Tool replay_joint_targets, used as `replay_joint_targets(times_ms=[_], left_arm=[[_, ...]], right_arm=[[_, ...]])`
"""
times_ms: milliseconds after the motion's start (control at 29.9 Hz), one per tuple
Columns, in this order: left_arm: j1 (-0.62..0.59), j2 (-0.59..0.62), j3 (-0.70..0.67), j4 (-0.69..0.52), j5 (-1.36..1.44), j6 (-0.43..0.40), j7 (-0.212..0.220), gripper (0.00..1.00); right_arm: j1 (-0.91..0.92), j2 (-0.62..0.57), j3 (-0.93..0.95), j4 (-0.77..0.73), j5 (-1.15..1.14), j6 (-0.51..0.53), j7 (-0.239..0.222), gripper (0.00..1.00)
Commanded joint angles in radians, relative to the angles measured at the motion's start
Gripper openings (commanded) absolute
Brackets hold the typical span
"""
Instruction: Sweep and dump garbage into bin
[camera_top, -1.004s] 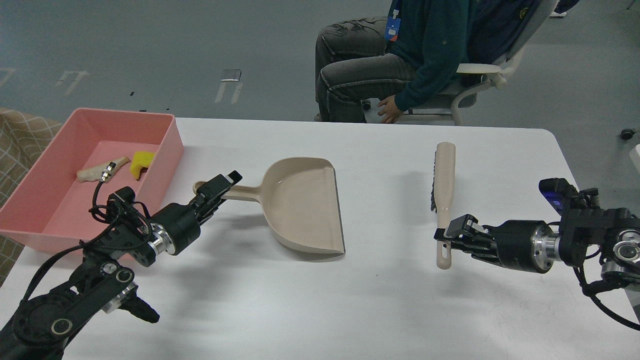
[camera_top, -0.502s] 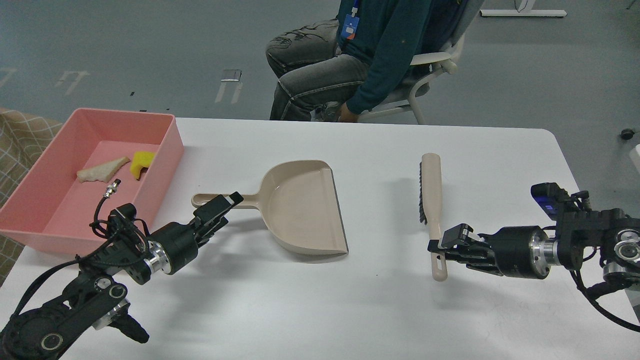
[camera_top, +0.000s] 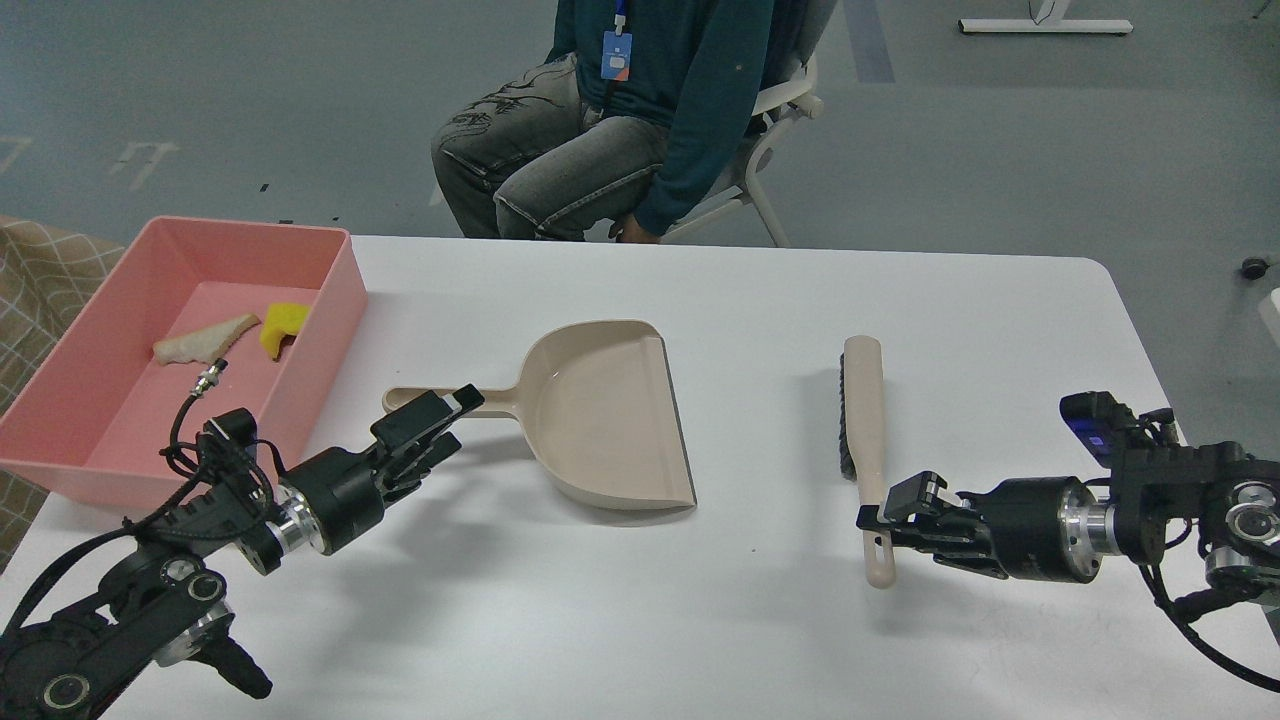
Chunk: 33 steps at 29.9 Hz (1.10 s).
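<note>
Garbage (camera_top: 232, 335) lies inside the pink bin (camera_top: 330, 300) at the table's far left corner: a flat off-white wedge with a tan crust beside a yellow sponge piece (camera_top: 281, 326), the two just apart on the bin floor. With both scraps in the tub, the job reads as done, and the tools appear to be set down in the open middle of the white table (camera_top: 760, 620). Resting flat, the beige dustpan (camera_top: 610, 420) has its mouth facing right and its handle pointing toward the left gripper (camera_top: 432, 412), whose fingers sit at the handle, wide open, not holding it. Lying on its side, bristles left, the hand brush (camera_top: 866, 440) has its handle end at the right gripper (camera_top: 890, 512), fingers close about it, though whether they clamp cannot be told
</note>
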Motion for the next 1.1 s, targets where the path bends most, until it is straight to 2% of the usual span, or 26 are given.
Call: replay_joint_targets(times_ms=[0,134,301,468,535,602,736,870,970,1070], left_arm=[[0.001,0.009,-0.006,-0.006,-0.008,-0.009,-0.009,0.97],[0.007,0.037,-0.009,-0.02,-0.008,-0.035,-0.012,0.97],[0.018,0.052,-0.012,-0.036,-0.008,-0.058,-0.025,0.97],[0.059,0.107,-0.017,-0.085,-0.01,-0.087,-0.034,0.97],[0.102,0.144,-0.05,-0.129,-0.01,-0.128,-0.049,0.98],[0.127,0.161,-0.078,-0.152,-0.011,-0.156,-0.057,0.98],[0.205,0.192,-0.236,-0.216,-0.098,-0.257,-0.062,0.98],[0.214,0.175,-0.39,-0.22,-0.192,-0.257,-0.057,0.97],[0.181,0.14,-0.503,-0.211,-0.27,-0.257,-0.037,0.97],[0.075,0.126,-0.526,-0.188,-0.293,-0.257,-0.014,0.97]], right_arm=[[0.0,-0.001,0.006,0.002,0.0,0.0,-0.001,0.33],[0.0,-0.011,0.021,0.006,0.0,0.0,-0.001,0.49],[-0.002,-0.027,0.023,0.017,0.0,0.0,-0.006,0.53],[-0.002,-0.081,0.035,0.031,0.006,0.0,-0.006,0.64],[-0.002,-0.13,0.049,0.058,0.006,0.0,-0.003,0.72],[-0.002,-0.156,0.066,0.064,0.006,0.0,-0.003,0.74],[-0.002,-0.224,0.154,0.061,0.009,0.0,0.002,0.86],[-0.002,-0.231,0.268,0.045,0.011,0.0,0.003,0.91],[-0.005,-0.189,0.413,-0.023,0.012,0.0,0.008,0.92],[-0.002,-0.082,0.533,-0.118,0.012,0.0,0.008,0.91]])
